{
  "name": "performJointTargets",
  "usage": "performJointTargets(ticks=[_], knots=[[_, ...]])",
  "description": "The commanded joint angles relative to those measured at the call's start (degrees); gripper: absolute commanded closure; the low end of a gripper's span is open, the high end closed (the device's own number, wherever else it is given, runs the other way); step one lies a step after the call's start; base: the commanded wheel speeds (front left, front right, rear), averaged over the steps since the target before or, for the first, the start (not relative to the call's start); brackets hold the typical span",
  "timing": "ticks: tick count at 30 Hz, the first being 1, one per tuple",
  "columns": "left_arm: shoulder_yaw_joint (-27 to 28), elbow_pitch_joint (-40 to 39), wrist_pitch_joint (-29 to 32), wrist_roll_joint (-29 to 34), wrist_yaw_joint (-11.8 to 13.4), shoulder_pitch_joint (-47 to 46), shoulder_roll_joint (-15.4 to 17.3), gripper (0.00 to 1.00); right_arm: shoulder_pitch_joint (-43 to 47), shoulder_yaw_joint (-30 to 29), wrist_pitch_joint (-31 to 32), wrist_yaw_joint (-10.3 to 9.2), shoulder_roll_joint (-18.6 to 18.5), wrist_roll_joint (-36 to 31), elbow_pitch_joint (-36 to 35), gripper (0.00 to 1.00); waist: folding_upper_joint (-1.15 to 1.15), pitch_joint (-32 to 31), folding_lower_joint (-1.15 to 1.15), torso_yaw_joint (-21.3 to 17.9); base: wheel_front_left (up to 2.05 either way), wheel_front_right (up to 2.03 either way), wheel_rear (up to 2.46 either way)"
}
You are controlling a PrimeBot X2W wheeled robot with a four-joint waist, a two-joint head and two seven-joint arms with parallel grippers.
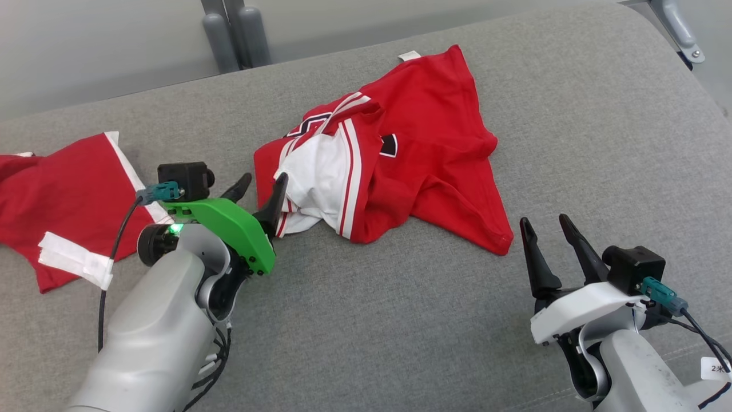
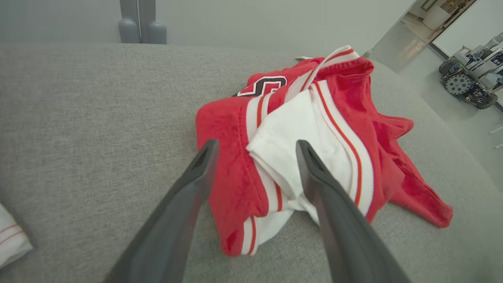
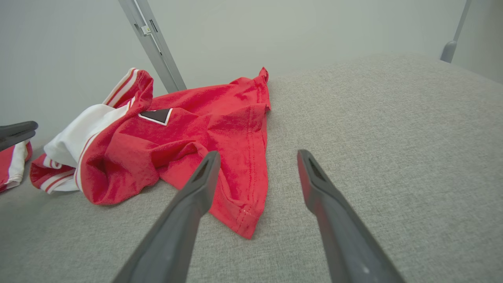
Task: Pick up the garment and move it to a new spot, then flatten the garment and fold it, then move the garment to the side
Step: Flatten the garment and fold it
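A crumpled red garment (image 1: 423, 131) with white panels and striped trim lies in a heap on the grey cushioned surface (image 1: 572, 114). My left gripper (image 1: 264, 182) is open at the heap's left edge, its fingers straddling the red and white folds (image 2: 271, 157). My right gripper (image 1: 545, 223) is open and empty, hovering just right of the garment's lower right corner (image 3: 243, 224). The same garment (image 3: 188, 133) spreads to the left in the right wrist view.
A second red garment (image 1: 63, 200) with a white stripe lies flat at the far left. Metal posts (image 1: 234, 34) stand behind the surface's far edge. Bare grey cushion (image 1: 372, 332) stretches between my arms and to the right.
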Motion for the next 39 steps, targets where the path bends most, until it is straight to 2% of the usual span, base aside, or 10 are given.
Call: performJointTargets(ticks=[1,8,16,17,18,19,20,21,32,39], knots=[[-0.25,-0.85,0.82,-1.06,-0.41,1.01,0.11,0.00,-0.39,-0.04,-0.17,0.03,-0.15,0.28,-0.22,0.00,0.00,0.93,0.00,-0.75,0.00,0.00,0.00],[-1.43,-4.55,4.08,-4.97,-0.44,2.09,0.87,0.00,-1.07,-0.30,-0.17,0.03,0.24,0.07,0.00,0.00,0.00,2.25,0.00,-1.84,0.00,0.00,0.00],[-2.02,-5.40,2.64,-4.91,-0.45,0.62,1.77,0.00,-1.51,-0.62,-0.17,0.03,0.74,-0.18,0.02,0.00,0.00,3.03,0.00,-2.52,0.00,0.00,0.00],[-1.92,-5.65,2.08,-4.81,-0.45,0.30,1.79,0.40,-1.46,-0.70,-0.17,0.03,0.78,-0.22,0.00,0.00,0.00,3.06,0.00,-2.49,0.00,0.00,0.00],[-1.84,-5.87,1.73,-4.71,-0.45,0.14,1.79,0.55,-1.40,-0.79,-0.17,0.03,0.79,-0.25,-0.05,0.00,0.00,3.08,0.00,-2.45,0.00,0.00,0.00],[-1.88,-6.08,1.33,-4.56,-0.45,-0.01,1.86,0.74,-1.26,-0.90,-0.17,0.03,0.84,-0.36,-0.12,0.00,0.00,3.08,0.00,-2.39,0.00,0.00,0.00],[-1.93,-6.29,1.12,-4.46,-0.45,-0.08,1.92,0.84,-1.13,-1.01,-0.17,0.03,0.88,-0.47,-0.17,0.00,0.00,3.04,0.00,-2.31,0.00,0.00,0.00],[-1.93,-6.62,0.81,-4.39,-0.45,-0.20,1.93,1.00,-1.01,-1.16,-0.17,0.03,0.90,-0.60,-0.12,0.00,0.00,2.98,0.00,-2.20,0.00,0.00,0.00],[-2.73,-12.65,-1.96,-3.17,0.64,1.91,1.66,1.00,0.33,-1.61,-0.17,0.03,0.03,-1.04,0.86,0.00,0.00,-0.01,0.00,1.42,0.00,0.00,0.00],[-3.18,-21.63,-1.53,-2.59,3.62,6.06,4.09,1.00,1.01,-1.23,-0.17,0.03,-0.99,-0.79,1.68,0.00,0.00,-2.41,0.00,6.53,0.00,0.00,0.00]])
